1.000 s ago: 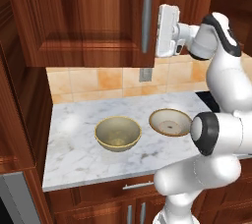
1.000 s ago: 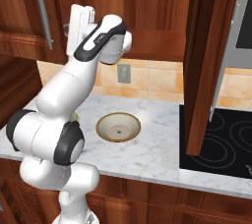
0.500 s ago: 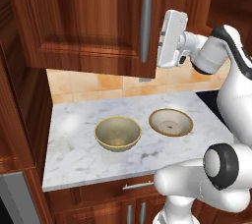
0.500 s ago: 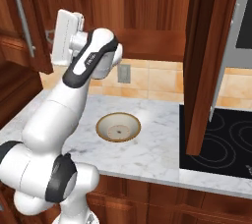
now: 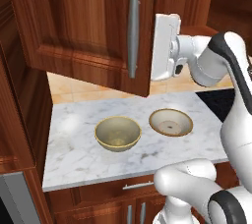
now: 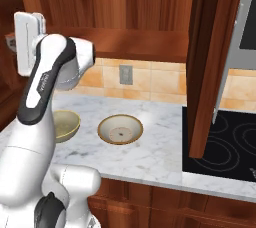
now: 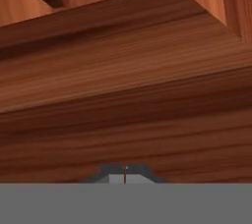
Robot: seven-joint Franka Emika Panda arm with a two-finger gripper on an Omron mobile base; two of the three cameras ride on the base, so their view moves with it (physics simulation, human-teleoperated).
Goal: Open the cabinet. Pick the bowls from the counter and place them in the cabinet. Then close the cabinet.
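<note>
Cabinet [image 5: 88, 26] doors stand swung open above your counter [image 5: 74, 144]; from the left base view, your gripper [image 5: 156, 46] sits at the left door's inner edge, both bowls [image 5: 117, 132] resting below. From the right, the shallower bowl [image 6: 120, 129] lies centre-counter. Your hand view shows wood close up, jaws pressed together, empty.

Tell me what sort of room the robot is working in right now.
A home kitchen, rendered. Signs: a white grey-veined marble counter holding two tan-rimmed ceramic bowls, a reddish-brown wooden wall cabinet with open doors above, and a black glass stovetop beside it.
</note>
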